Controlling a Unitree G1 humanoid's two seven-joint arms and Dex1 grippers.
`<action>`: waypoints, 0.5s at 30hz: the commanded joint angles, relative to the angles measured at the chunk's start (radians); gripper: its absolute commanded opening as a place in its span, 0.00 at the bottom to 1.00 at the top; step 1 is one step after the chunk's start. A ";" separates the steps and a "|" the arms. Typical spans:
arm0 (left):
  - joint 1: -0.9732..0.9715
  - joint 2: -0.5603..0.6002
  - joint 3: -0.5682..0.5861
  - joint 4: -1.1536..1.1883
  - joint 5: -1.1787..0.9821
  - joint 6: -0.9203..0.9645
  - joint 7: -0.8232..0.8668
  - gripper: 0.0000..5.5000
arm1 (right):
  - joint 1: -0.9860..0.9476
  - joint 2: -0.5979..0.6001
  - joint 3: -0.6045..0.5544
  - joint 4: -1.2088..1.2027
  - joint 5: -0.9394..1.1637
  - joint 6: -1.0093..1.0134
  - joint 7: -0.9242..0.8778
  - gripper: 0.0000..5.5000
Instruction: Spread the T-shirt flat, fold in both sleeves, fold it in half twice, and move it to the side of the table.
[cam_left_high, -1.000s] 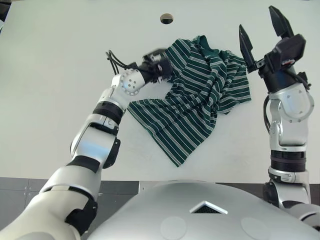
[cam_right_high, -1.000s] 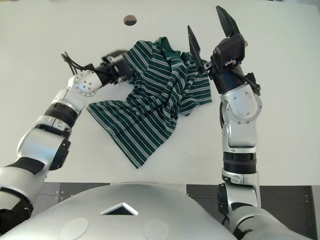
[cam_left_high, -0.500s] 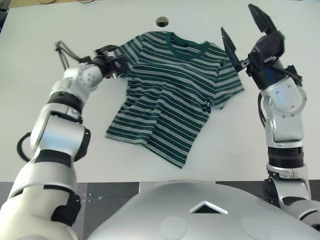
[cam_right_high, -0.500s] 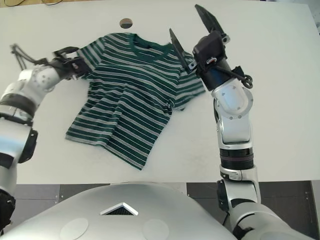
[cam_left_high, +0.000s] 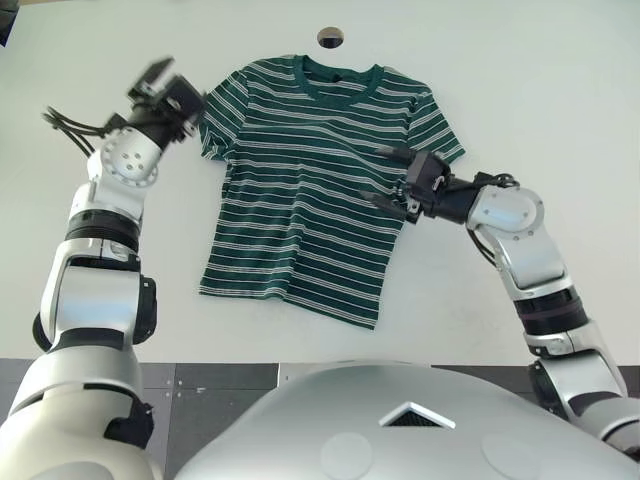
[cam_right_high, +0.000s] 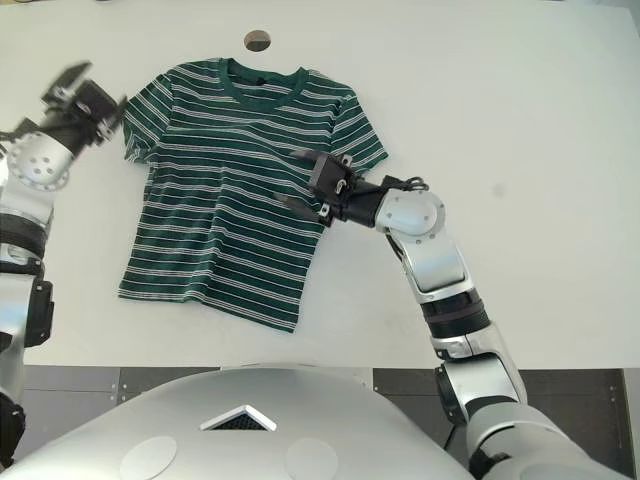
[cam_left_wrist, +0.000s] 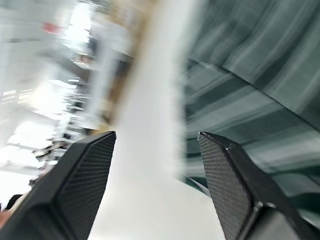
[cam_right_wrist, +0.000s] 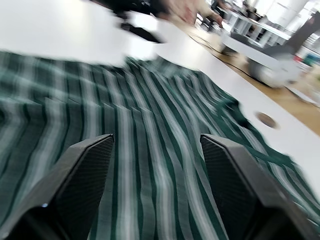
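The left gripper (cam_left_high: 168, 88) is seen just beside the left sleeve of the T-shirt (cam_left_high: 305, 190), raised off that sleeve's outer edge. Its two fingers (cam_left_wrist: 80, 185) are held well apart, and nothing is gripped between them; bare table and a strip of striped cloth are seen past them in the left wrist view.

The T-shirt, dark green with thin white stripes, is laid out flat on the white table (cam_left_high: 560, 80). Both short sleeves are spread outward, the collar is turned to the far side and the hem to the near side. A small round hole (cam_left_high: 329, 37) in the table is found just beyond the collar.

The right gripper (cam_left_high: 382, 175) is placed over the right side of the T-shirt, below the right sleeve and just inside the side edge. Its fingers (cam_right_wrist: 85, 180) are spread wide, with no cloth pinched between them. The tips are held above the fabric, not touching it.
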 joint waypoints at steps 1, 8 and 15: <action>-0.029 0.043 0.101 -0.116 -0.047 0.024 0.067 0.56 | 0.060 -0.067 0.073 -0.078 -0.008 0.029 0.085 0.59; 0.049 0.021 0.173 -0.359 -0.085 0.097 0.062 0.56 | 0.060 -0.134 0.261 -0.010 -0.303 -0.063 0.063 0.59; 0.101 -0.030 0.177 -0.484 -0.087 0.172 0.041 0.56 | 0.090 -0.275 0.279 0.030 -0.418 -0.093 0.070 0.59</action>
